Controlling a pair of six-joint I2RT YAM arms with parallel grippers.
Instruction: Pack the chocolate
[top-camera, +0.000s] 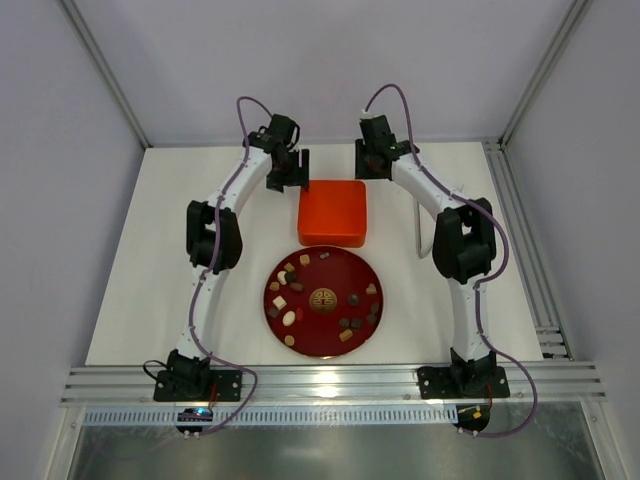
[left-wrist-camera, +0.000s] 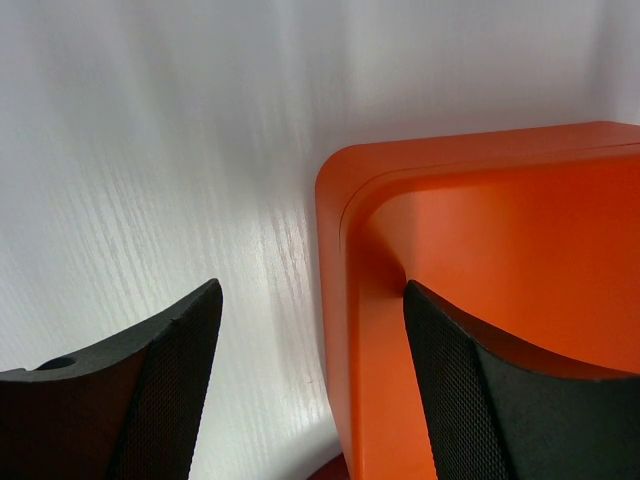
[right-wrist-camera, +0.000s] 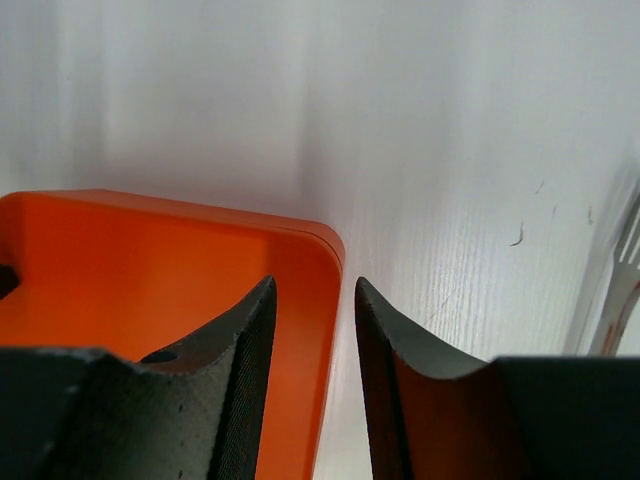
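White table (top-camera: 150, 250) under the overhead camera. Toward the back, near the middle, an orange box (top-camera: 333, 212); just in front of it, a round dark red plate (top-camera: 325, 275). Right of the box and apart from both, a slim metal fork (top-camera: 420, 228), laid front to back.

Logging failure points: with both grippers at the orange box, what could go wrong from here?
1. The left gripper and right gripper each straddle a far corner of the orange box; uneven closing may tilt or skew it.
2. A shoved box could strike the plate just in front and scatter the chocolate.
3. A fork lies beside the right arm, which may catch it.
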